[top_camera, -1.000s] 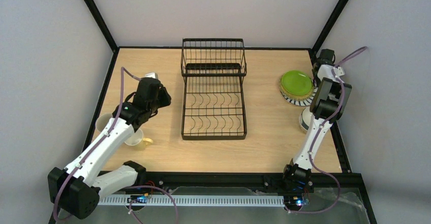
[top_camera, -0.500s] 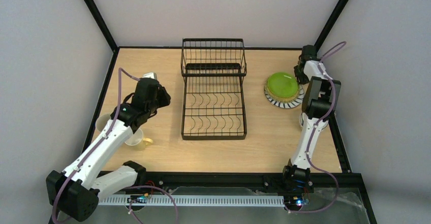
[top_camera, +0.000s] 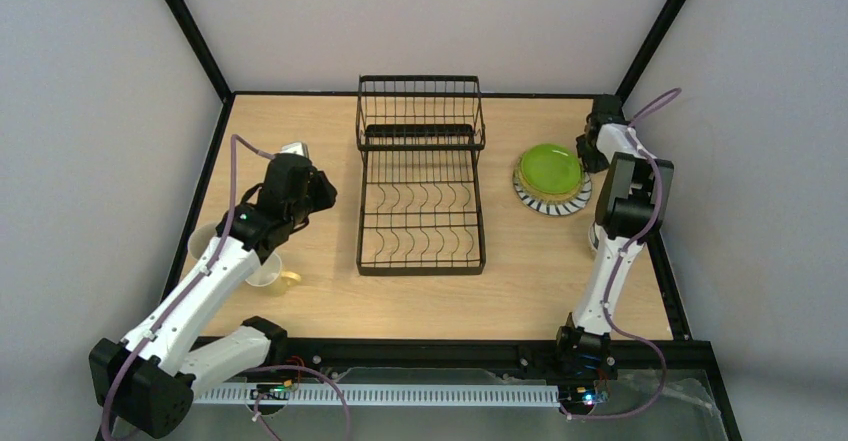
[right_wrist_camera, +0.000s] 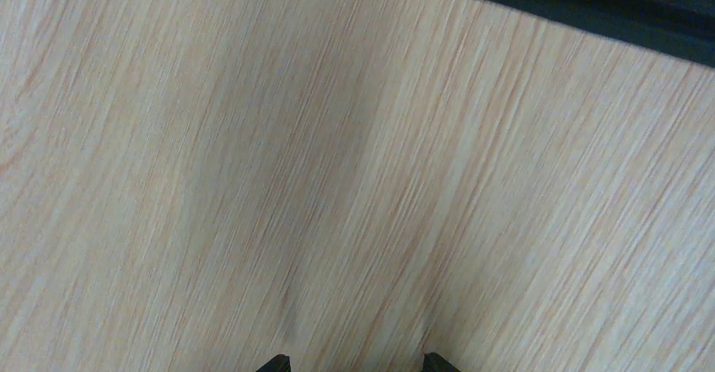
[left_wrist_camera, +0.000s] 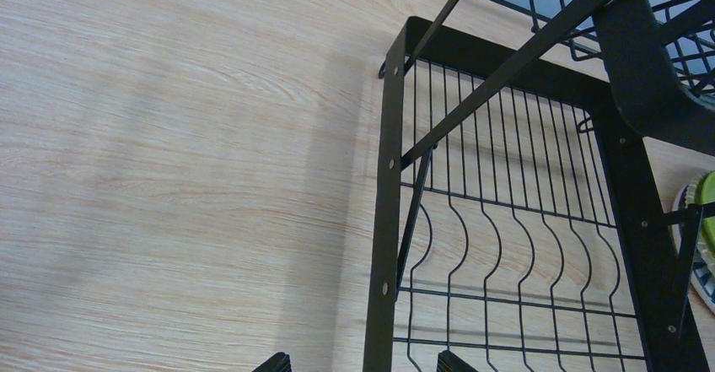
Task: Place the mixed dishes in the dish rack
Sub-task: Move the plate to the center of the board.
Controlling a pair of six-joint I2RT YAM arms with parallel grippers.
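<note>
The black wire dish rack [top_camera: 420, 176] stands mid-table with nothing in it. A lime green plate [top_camera: 550, 168] tops a stack with a striped-rim plate [top_camera: 553, 204] at the bottom, right of the rack. My right gripper [top_camera: 586, 151] is open beside the stack's far right edge; its wrist view shows bare wood between the fingertips [right_wrist_camera: 274, 363]. My left gripper [top_camera: 318, 189] hangs open left of the rack, over the rack's left rail [left_wrist_camera: 389, 220]. A pale yellow mug [top_camera: 270, 274] and a cream mug [top_camera: 199, 242] sit under the left arm.
The gripper's white camera peeks out behind the left wrist. A white bowl is mostly hidden by the right arm. The black frame rail [right_wrist_camera: 590, 1] borders the table at the far right corner.
The right arm swung left. The plate stack slid left, closer to the rack. The left arm barely moved.
</note>
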